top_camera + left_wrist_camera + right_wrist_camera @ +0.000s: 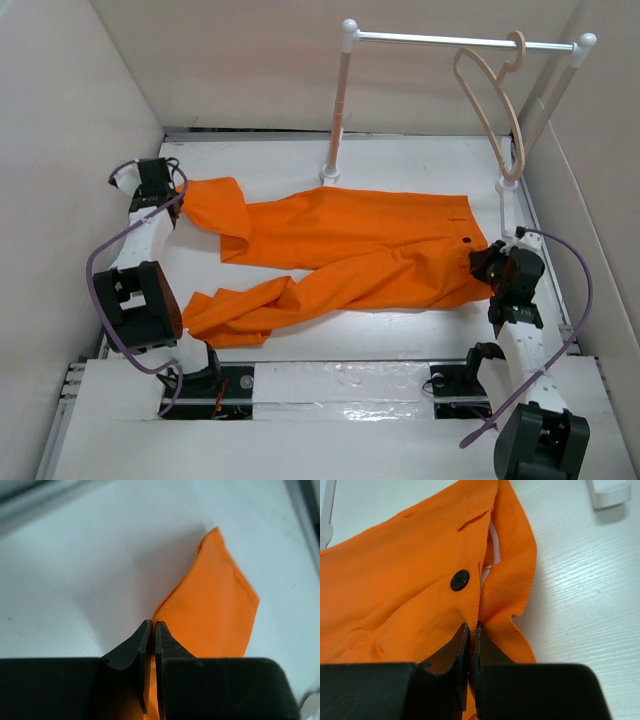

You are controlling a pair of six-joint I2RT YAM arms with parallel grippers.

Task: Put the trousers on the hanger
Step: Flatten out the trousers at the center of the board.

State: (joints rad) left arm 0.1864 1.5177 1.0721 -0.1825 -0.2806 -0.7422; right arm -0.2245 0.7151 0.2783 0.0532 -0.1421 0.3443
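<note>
A: Where do we find the trousers (350, 255)?

B: We see them lying flat across the middle of the white table (420, 165) in the top view. The waist end points to 3 o'clock and the two legs run out toward 9 o'clock. The upper leg ends at about 10 o'clock with its tip folded back on itself. The lower leg is bunched and ends near 8 o'clock.

A: And the hanger (490, 100)?

B: We have it at about 1 o'clock, hooked over the white rail (450, 40) and hanging tilted, well apart from the cloth.

A: What do we make of the left gripper (152, 627)?

B: It sits at 10 o'clock at the end of the upper leg. In the left wrist view its jaws are pressed together, with orange cloth pinched between them and a fold of leg fanning out beyond the tips.

A: And the right gripper (472, 630)?

B: It is at 3 o'clock, at the waist. In the right wrist view we see its jaws nipped together on the waist edge, just below the black button (459, 580). The cloth to the right of the jaws stands up in a fold.
</note>
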